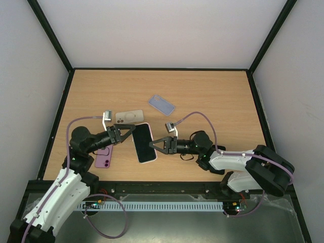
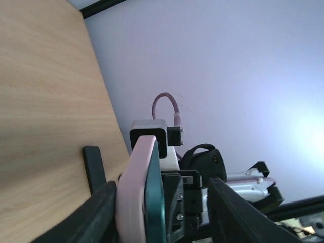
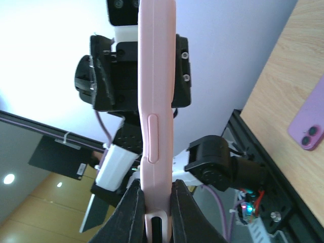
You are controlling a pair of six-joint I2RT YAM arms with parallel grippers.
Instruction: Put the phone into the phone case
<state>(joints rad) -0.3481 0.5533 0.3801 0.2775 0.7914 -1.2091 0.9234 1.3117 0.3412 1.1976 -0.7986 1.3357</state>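
A phone with a black screen [image 1: 143, 143] sits in a pink case [image 1: 148, 125] and is held above the table between my two grippers. My right gripper [image 1: 152, 145] is shut on the case's edge; in the right wrist view its fingers [image 3: 132, 202] pinch the pink case [image 3: 156, 101] from both sides. My left gripper [image 1: 124, 132] is open and straddles the phone's opposite edge. In the left wrist view the pink case [image 2: 132, 192] and the dark phone edge [image 2: 154, 202] stand edge-on between its fingers [image 2: 98, 215], with a wide gap on the screen side.
A purple phone or case [image 1: 104, 158] lies face down under the left arm; it also shows in the right wrist view [image 3: 308, 129]. A beige case [image 1: 129, 117] and a light blue case [image 1: 161, 105] lie further back. Black frame rails edge the table.
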